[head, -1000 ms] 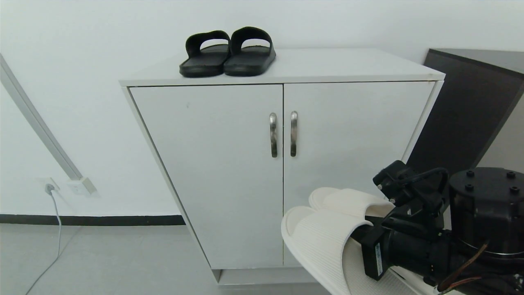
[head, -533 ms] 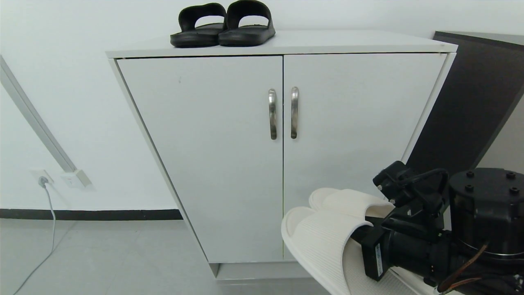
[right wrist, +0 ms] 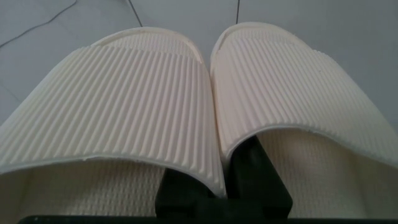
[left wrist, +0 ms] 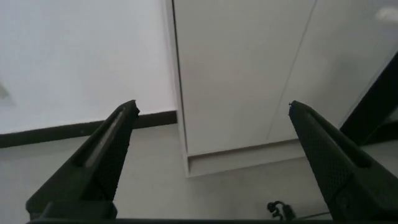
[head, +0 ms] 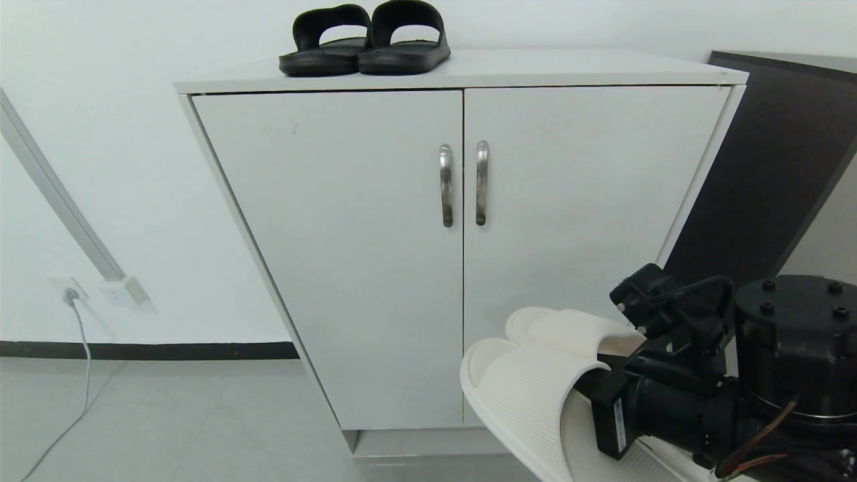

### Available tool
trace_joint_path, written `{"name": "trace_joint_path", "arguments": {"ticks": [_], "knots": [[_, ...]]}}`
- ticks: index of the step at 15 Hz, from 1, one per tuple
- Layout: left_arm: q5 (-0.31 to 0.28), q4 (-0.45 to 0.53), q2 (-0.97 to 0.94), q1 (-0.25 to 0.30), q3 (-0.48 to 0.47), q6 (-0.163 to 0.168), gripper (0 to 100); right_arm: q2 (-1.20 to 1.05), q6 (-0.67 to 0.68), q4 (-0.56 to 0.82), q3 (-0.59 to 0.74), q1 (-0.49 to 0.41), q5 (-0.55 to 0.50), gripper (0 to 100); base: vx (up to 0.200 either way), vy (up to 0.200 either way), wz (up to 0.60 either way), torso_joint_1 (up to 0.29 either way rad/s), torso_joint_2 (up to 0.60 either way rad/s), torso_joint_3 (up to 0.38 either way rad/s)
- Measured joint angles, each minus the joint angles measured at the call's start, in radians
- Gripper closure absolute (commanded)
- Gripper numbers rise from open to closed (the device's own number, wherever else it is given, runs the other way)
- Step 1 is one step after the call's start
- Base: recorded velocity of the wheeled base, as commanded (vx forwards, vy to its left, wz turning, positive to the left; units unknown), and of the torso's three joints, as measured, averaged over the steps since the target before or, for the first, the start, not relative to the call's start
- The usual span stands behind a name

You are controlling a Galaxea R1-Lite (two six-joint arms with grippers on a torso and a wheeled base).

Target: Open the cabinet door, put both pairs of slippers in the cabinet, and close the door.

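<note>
The cabinet (head: 569, 63) has both doors shut, so opening is probably the step in hand. The right pincer (right wrist: 222, 186) is clamped on the white slippers (head: 529, 388), gripping their inner edges where the pair meets. Their long axis runs straight out from it, toes pointing ahead at the cabinet's foot. The left pincer (left wrist: 211, 155) hangs spread wide and empty, low before the cabinet. It likely has to rise, take the left-hand handle (head: 446, 185) and pull outward. The black slippers (head: 365, 40) sit on the cabinet top, well above both pincers, heels towards them.
</note>
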Motion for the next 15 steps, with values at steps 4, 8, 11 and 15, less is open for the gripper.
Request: {"name": "trace_joint_path", "arguments": {"ticks": [4,8,11,15], "knots": [[-0.031,-0.249,0.359,-0.114,-0.141,-0.039,0,0.000,-0.014,0.000,0.002,0.000,-0.002,100,0.000,0.000,0.00,0.000,0.00,0.000],[-0.014,-0.628,0.773,-0.334,-0.259,-0.049,0,0.001,-0.018,-0.019,0.016,-0.002,0.002,100,0.000,0.000,0.00,0.000,0.00,0.000],[0.037,-0.736,1.015,-0.523,-0.444,-0.051,0,0.009,-0.017,-0.022,0.019,-0.006,0.002,100,0.000,0.000,0.00,0.000,0.00,0.000],[0.024,-0.737,1.278,-0.637,-0.696,-0.052,0,0.021,-0.017,-0.023,0.025,-0.007,0.021,100,0.000,0.000,0.00,0.000,0.00,0.000]]}}
